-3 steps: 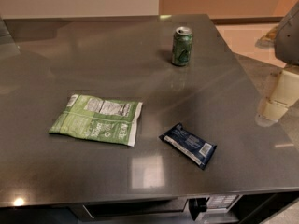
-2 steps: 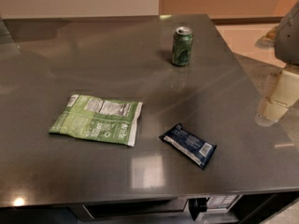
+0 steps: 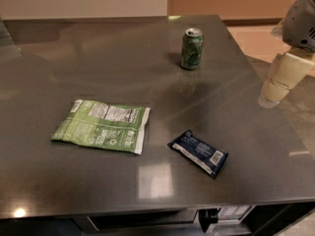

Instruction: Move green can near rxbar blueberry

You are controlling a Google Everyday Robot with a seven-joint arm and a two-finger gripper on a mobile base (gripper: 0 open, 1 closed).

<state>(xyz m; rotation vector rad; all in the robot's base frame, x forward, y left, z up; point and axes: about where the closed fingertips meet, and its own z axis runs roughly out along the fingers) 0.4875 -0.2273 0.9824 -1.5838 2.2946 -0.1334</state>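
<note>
The green can stands upright on the dark grey table, at the back right of the middle. The rxbar blueberry lies flat near the front edge, a dark navy wrapper with a pale label patch, well in front of the can. My gripper hangs at the right edge of the view, over the table's right side, to the right of and apart from both. It holds nothing that I can see.
A flat green-and-white chip bag lies at the front left, left of the bar. The table's right edge runs close under the arm, with a tan floor beyond. A cabinet front shows below the front edge.
</note>
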